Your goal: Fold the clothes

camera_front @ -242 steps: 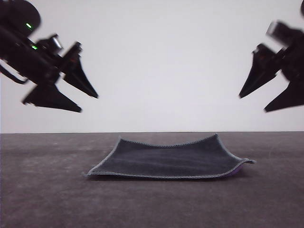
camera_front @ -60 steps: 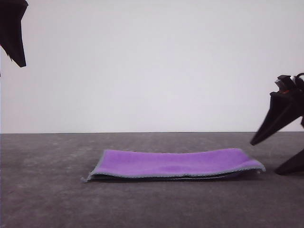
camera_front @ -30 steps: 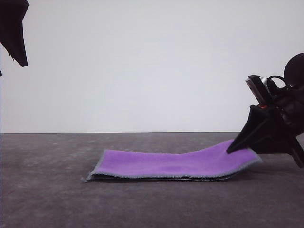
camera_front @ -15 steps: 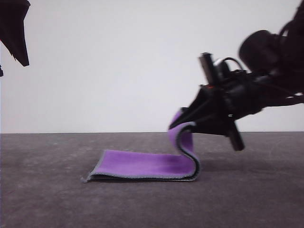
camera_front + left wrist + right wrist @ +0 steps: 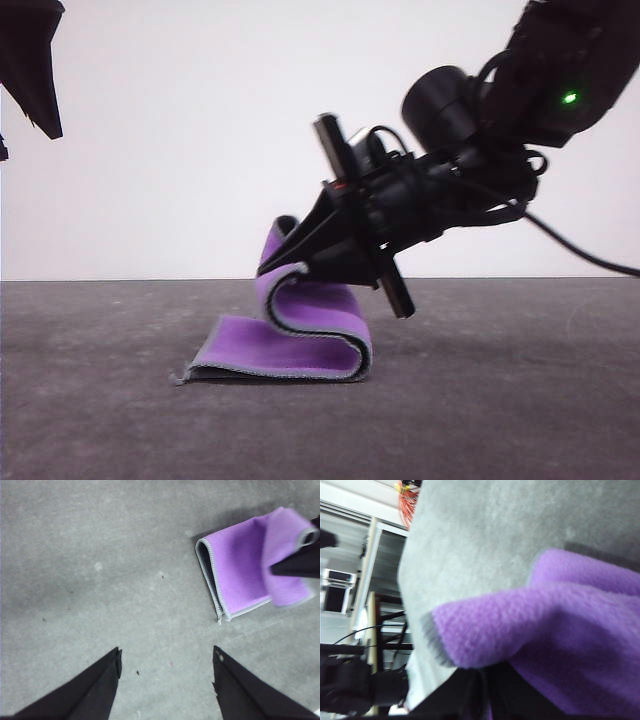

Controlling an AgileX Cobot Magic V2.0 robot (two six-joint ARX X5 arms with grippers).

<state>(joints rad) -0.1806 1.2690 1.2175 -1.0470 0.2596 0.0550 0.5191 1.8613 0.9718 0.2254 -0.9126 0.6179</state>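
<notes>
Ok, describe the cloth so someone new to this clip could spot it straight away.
Look at the grey table: near its middle lies the cloth, bright purple with a light grey hem and a dark underside. Its right end is raised and curled over by the right gripper, which is shut on it, making an S-shaped bend.

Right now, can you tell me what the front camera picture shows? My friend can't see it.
The right gripper is shut on one end of a purple cloth, lifting it up and over toward the robot's left so the cloth curls into an S above the grey table. The left gripper hangs high at the upper left, away from the cloth.
</notes>
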